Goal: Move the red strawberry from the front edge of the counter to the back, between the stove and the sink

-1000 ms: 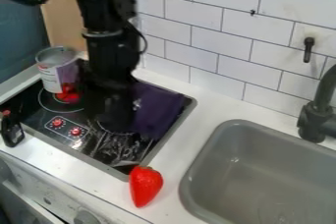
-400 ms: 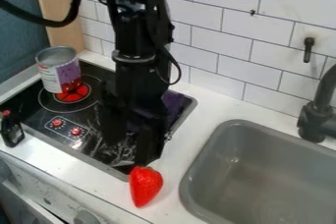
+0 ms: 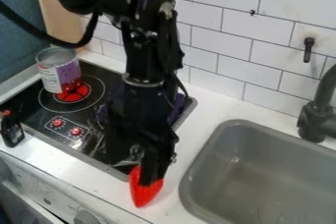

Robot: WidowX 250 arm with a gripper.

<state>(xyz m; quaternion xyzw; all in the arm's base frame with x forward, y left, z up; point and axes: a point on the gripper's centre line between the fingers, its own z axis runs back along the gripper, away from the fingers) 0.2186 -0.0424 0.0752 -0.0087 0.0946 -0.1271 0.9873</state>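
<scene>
The gripper hangs at the front right corner of the stove, pointing down with its two fingers spread. A red strawberry lies on the white counter just in front of the stove's edge. One finger covers the upper right part of the strawberry; whether it touches is unclear. Behind the gripper a dark purple cloth lies on the black stove top, mostly hidden by the arm.
An open can stands on the rear left burner. A small dark bottle with a red cap stands at the stove's left front. To the right are a grey sink and a black faucet, with a tiled wall behind.
The gripper has moved from above the middle of the stove toward the front right and now overlaps the strawberry. The can, bottle and strawberry stay where they were.
</scene>
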